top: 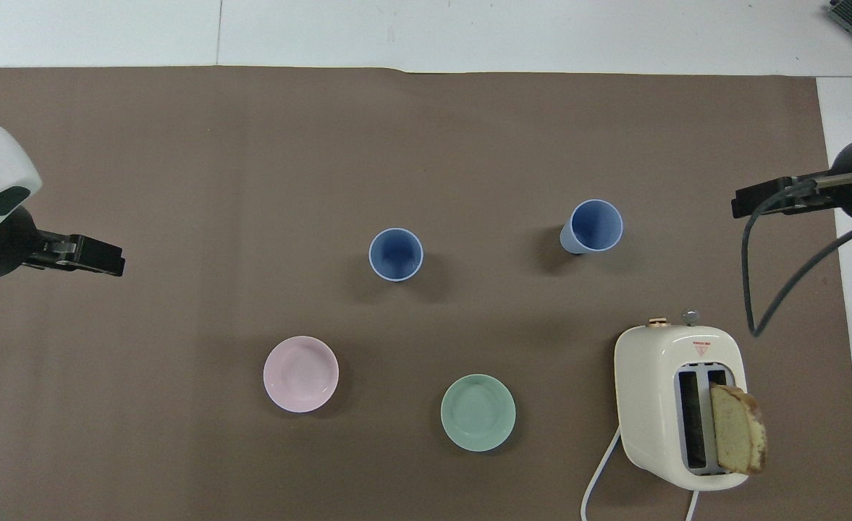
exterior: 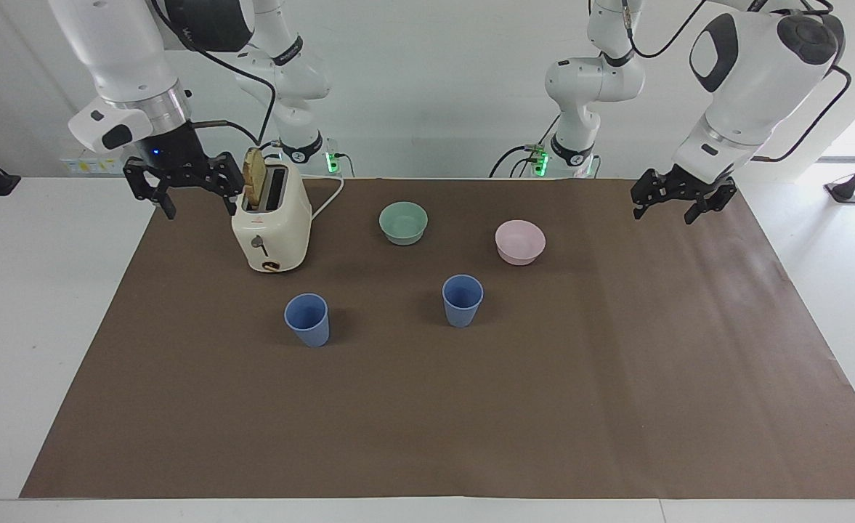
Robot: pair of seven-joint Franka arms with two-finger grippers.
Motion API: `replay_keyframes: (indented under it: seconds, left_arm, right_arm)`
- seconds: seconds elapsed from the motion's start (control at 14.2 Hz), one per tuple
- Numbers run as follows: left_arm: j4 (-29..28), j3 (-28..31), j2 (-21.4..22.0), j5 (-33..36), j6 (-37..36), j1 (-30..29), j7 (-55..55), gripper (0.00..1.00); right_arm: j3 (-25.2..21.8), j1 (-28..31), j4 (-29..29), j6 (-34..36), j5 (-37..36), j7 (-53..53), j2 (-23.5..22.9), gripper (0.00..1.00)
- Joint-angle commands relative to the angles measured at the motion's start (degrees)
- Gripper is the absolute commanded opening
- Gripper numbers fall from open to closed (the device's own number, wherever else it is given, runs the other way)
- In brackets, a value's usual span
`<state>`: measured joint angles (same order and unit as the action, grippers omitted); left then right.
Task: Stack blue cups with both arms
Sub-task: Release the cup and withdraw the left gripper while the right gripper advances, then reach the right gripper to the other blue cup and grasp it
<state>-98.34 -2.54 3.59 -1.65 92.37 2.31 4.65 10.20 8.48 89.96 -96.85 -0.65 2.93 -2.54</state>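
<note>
Two blue cups stand upright and apart on the brown mat. One point(exterior: 462, 300) point(top: 396, 254) is near the middle. The other point(exterior: 307, 319) point(top: 593, 226) is toward the right arm's end, farther from the robots than the toaster. My left gripper point(exterior: 663, 213) point(top: 96, 255) is open and empty, raised over the mat at the left arm's end, well away from both cups. My right gripper point(exterior: 198, 209) point(top: 758, 199) is open and empty, raised over the mat's edge beside the toaster.
A cream toaster point(exterior: 271, 225) point(top: 679, 401) with a bread slice stands at the right arm's end. A mint-green bowl point(exterior: 403, 222) point(top: 478, 412) and a pink bowl point(exterior: 520, 242) point(top: 300, 374) sit nearer to the robots than the cups.
</note>
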Motion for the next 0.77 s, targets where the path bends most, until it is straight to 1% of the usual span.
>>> replay_keyframes:
  seconds: [0.0, 0.14, 0.28, 0.42, 0.49, 0.63, 0.7]
  left_arm:
    - [4.47, -0.54, 0.71, 2.62, -5.08, -0.64, 0.88, 1.0]
    - [4.3, -0.54, 0.98, 2.35, -5.17, -0.64, 0.45, 1.0]
    - [4.21, -0.62, 1.07, 2.35, -5.26, -0.64, 0.18, 1.0]
    - [4.82, -0.28, 1.15, 1.92, -5.27, -0.73, 0.09, 1.0]
    - [5.96, -0.01, 1.42, 1.91, -5.61, -0.73, 0.09, 1.0]
    - [7.19, 0.17, 1.77, 2.0, -8.07, -0.64, 0.18, 1.0]
    - [7.29, 0.25, 2.12, 2.0, -9.3, -0.64, 0.18, 1.0]
  right_arm:
    - [0.08, -0.74, 5.92, -4.21, 1.36, 0.68, 0.53, 1.0]
    - [0.08, -1.45, 9.69, -8.51, 1.36, 0.59, -0.35, 1.0]
    - [0.08, -1.97, 11.99, -12.99, 1.36, 0.59, -2.98, 1.0]
    - [-0.01, -3.46, 12.26, -16.6, 1.36, 0.59, -6.06, 1.0]
    - [-0.01, -3.56, 12.26, -18.53, 1.36, 0.68, -6.85, 1.0]
    - [0.08, -3.56, 12.61, -19.69, 1.36, 0.76, -7.3, 1.0]
    - [-0.01, -3.56, 12.7, -19.69, 1.36, 0.77, -8.35, 1.0]
